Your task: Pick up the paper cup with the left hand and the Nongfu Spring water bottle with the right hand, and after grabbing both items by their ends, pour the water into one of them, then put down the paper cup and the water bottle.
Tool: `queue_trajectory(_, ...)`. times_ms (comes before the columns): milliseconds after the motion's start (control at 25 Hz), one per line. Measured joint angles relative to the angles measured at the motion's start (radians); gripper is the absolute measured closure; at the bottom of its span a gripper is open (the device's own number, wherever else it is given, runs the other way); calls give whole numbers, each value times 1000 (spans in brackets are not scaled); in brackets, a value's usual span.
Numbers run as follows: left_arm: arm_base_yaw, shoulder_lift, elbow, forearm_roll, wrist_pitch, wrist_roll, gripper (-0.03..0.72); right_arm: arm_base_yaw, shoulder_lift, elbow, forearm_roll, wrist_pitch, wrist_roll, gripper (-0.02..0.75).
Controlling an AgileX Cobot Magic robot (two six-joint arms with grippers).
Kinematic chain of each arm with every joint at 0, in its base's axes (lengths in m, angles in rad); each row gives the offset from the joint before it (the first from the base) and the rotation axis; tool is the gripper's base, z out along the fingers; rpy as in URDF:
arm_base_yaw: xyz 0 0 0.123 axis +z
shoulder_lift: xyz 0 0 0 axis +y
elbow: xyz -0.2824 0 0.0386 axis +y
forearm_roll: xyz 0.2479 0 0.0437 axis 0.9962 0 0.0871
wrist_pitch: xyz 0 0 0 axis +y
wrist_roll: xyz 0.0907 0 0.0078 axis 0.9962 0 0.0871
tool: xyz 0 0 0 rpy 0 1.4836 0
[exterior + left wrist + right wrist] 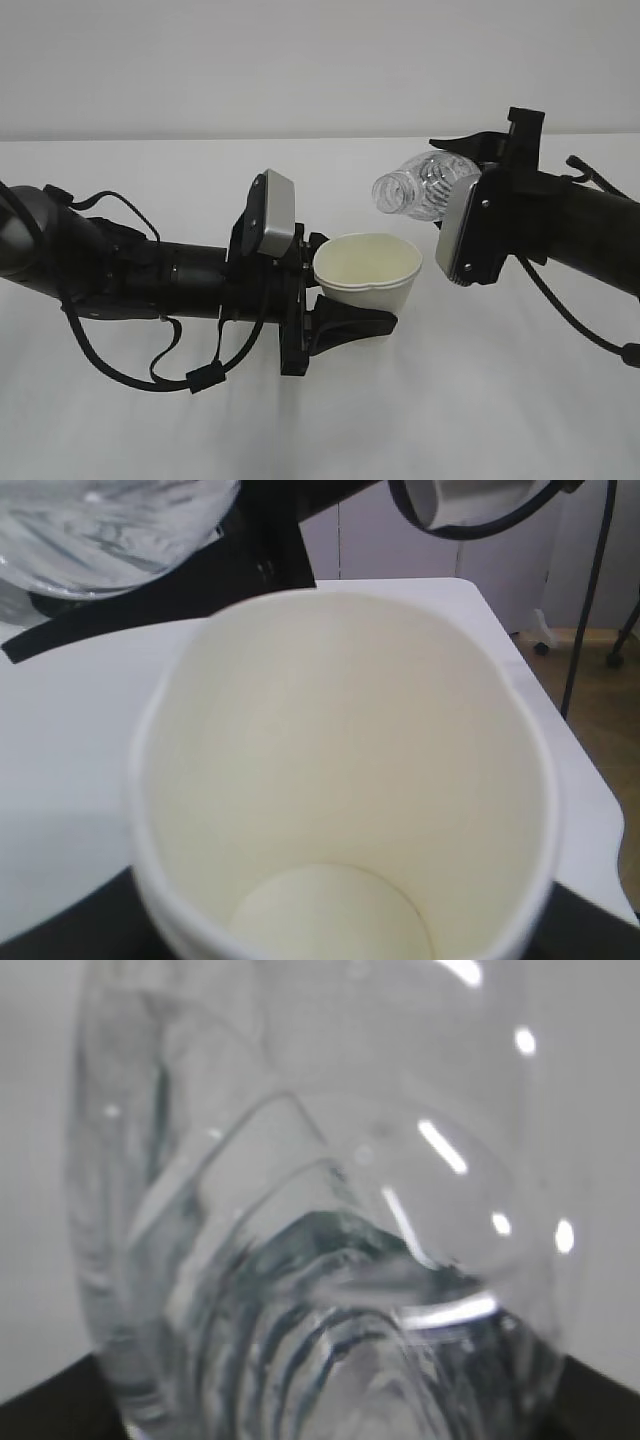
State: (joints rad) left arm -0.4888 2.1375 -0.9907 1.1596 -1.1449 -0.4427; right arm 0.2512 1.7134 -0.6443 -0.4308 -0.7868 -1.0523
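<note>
A white bench (480, 400) fills the lower frame. At left centre, the left hand (345, 325) is seen with its fingers closed round the base of the paper cup (368, 275), held upright above the bench; the cup is white with a rolled rim, a cream inside, and appears empty. At upper right, the Nongfu Spring water bottle (420, 187), clear and ribbed, is gripped near its bottom end by the right hand (470, 190), tilted, its capless neck pointing left above the cup's rim.
</note>
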Motion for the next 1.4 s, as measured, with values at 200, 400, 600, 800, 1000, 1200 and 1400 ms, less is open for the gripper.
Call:
queue_trajectory(200,0,0,0,0,0,2,258,0,0,0,32,-32,-67,244)
queue_trajectory(400,0,0,0,20,0,2,258,0,0,0,52,-46,-96,244)
queue_trajectory(600,0,0,0,34,0,2,258,0,0,0,62,-61,-135,244)
queue_trajectory(800,0,0,0,37,0,2,258,0,0,0,62,-86,-175,244)
queue_trajectory(1000,0,0,0,37,0,2,258,0,0,0,62,-98,-186,244)
queue_trajectory(1200,0,0,0,37,0,2,258,0,0,0,62,-102,-214,244)
queue_trajectory(1400,0,0,0,35,0,2,258,0,0,0,64,-103,-228,244)
